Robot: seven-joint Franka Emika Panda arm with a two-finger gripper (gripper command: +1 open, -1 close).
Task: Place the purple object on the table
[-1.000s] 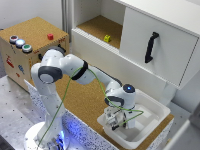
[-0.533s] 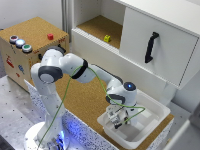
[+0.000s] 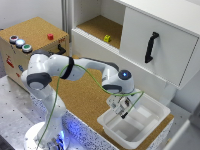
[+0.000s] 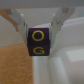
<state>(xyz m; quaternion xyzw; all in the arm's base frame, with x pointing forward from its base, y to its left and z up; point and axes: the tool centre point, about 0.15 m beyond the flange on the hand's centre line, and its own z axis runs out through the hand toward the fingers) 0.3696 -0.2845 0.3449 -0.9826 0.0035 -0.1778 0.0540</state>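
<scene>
The tool (image 4: 39,26) is clamped on the purple block (image 4: 38,43): in the wrist view its two pale fingers (image 4: 60,21) stand on either side of the block and press against its upper part. The block is a small purple cube with a yellow letter O on one face and a yellow letter G on the face next to it. It hangs in the air between the fingers and does not touch anything under it.

In the exterior view the tool (image 3: 122,106) is raised, over the far part of the white bin (image 3: 150,125), on the side toward the exterior view's left. The block itself is too small to make out there. A green cable (image 3: 100,85) runs along the white arm (image 3: 75,67) to the wrist.

The bin sits on the cork bench (image 3: 85,97), near its corner on the exterior view's right. Behind the bench is a white cabinet (image 3: 150,40) with a black handle (image 3: 151,46) on its door, and beside the door an open shelf with a small yellow object (image 3: 107,38) lying on it. At the exterior view's left stands a cork-covered box (image 3: 35,32) with coloured buttons (image 3: 20,43) on top.
</scene>
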